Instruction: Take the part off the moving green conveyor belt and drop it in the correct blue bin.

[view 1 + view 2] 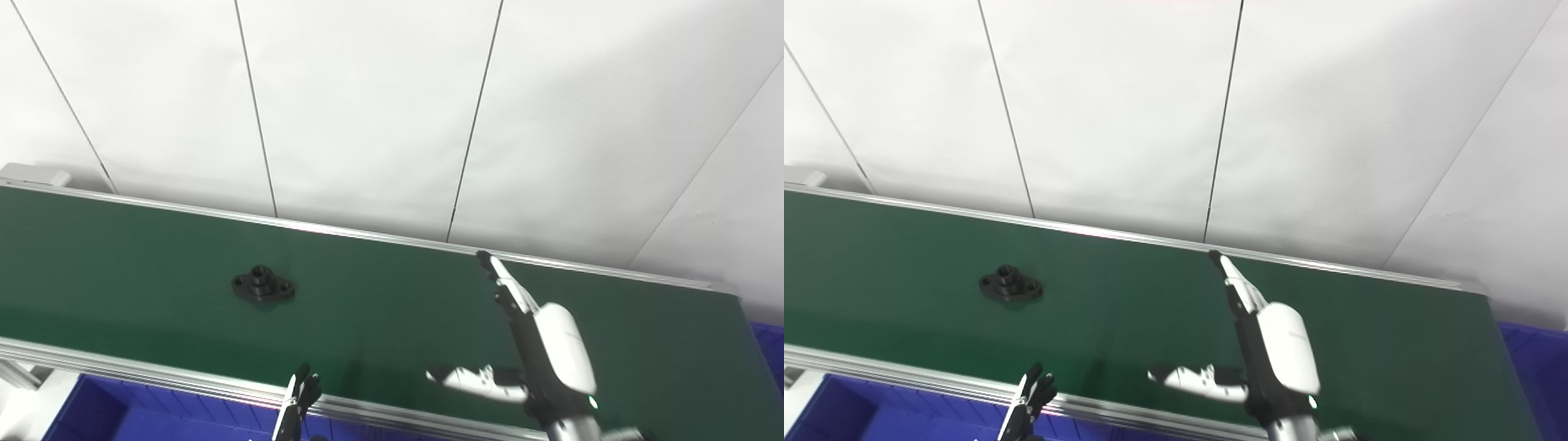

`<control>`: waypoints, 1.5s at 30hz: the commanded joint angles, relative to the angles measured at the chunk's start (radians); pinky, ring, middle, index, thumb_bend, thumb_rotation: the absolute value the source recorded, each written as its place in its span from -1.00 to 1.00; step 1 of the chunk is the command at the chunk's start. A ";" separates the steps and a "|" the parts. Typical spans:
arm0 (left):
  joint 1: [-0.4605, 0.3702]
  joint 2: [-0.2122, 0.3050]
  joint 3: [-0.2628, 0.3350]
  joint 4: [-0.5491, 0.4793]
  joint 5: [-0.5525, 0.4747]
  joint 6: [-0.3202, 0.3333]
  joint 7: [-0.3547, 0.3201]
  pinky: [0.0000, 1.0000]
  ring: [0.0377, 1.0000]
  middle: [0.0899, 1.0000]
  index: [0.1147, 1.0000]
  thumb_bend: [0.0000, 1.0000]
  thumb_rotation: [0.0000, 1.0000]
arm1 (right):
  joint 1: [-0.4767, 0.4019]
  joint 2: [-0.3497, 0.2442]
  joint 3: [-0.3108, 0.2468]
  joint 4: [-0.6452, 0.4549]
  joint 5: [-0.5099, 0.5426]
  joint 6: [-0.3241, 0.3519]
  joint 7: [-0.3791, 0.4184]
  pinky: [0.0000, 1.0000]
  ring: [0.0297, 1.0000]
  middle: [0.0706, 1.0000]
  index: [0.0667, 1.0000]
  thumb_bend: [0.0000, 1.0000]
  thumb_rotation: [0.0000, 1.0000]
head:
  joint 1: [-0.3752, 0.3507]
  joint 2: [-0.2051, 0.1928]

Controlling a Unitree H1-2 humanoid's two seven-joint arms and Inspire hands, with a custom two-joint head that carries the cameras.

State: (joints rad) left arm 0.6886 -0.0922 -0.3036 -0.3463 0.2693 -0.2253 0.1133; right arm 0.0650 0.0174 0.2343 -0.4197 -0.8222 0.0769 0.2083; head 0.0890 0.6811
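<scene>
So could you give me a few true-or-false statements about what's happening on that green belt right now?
1. The black flanged part lies on the green conveyor belt. True.
2. The right hand holds the part. False: it is open, apart from the part.
3. A blue bin sits below the belt's near edge. True.
4. The left hand rests on the part. False: only its fingertips show, at the belt's near rail.

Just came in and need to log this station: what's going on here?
A humanoid robot is waiting to grab a black flanged part lying on the green conveyor belt. Its right hand is held open over the belt, fingers spread, well to the right of the part and not touching it. Only the left hand fingers show near the belt's front rail. Blue bins sit below the belt.
</scene>
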 commanded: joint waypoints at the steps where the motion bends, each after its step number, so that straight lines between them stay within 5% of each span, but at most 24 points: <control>1: -0.010 -0.065 -0.055 0.008 0.016 -0.032 0.012 1.00 0.85 0.92 1.00 -0.08 1.00 | -0.055 0.019 0.021 0.008 -0.029 0.026 -0.003 0.50 0.74 0.79 0.87 0.86 0.32 | -0.010 -0.007; 12: -0.001 -0.051 -0.076 0.006 0.003 -0.031 -0.003 1.00 0.90 0.95 1.00 -0.09 1.00 | -0.241 0.060 0.100 0.208 -0.146 0.141 -0.002 0.48 0.70 0.77 0.86 0.90 0.34 | -0.027 -0.019; 25: 0.007 -0.081 -0.102 0.043 0.048 -0.079 0.037 0.86 0.85 0.87 1.00 -0.08 1.00 | -0.435 0.061 0.191 0.474 -0.204 0.162 -0.071 0.40 0.62 0.73 0.84 0.96 0.31 | -0.013 -0.021; 45: 0.030 -0.081 -0.179 0.017 0.129 -0.041 0.040 0.91 0.90 0.91 1.00 -0.01 0.96 | -0.607 0.085 0.253 0.792 -0.099 0.152 -0.150 0.30 0.57 0.68 0.78 0.96 0.23 | 0.044 -0.009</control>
State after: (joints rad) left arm 0.6761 -0.0581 -0.3576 -0.3262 0.3646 -0.2485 0.1367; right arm -0.4919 0.0791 0.4821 0.3869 -0.9239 0.2315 0.0881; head 0.1319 0.6734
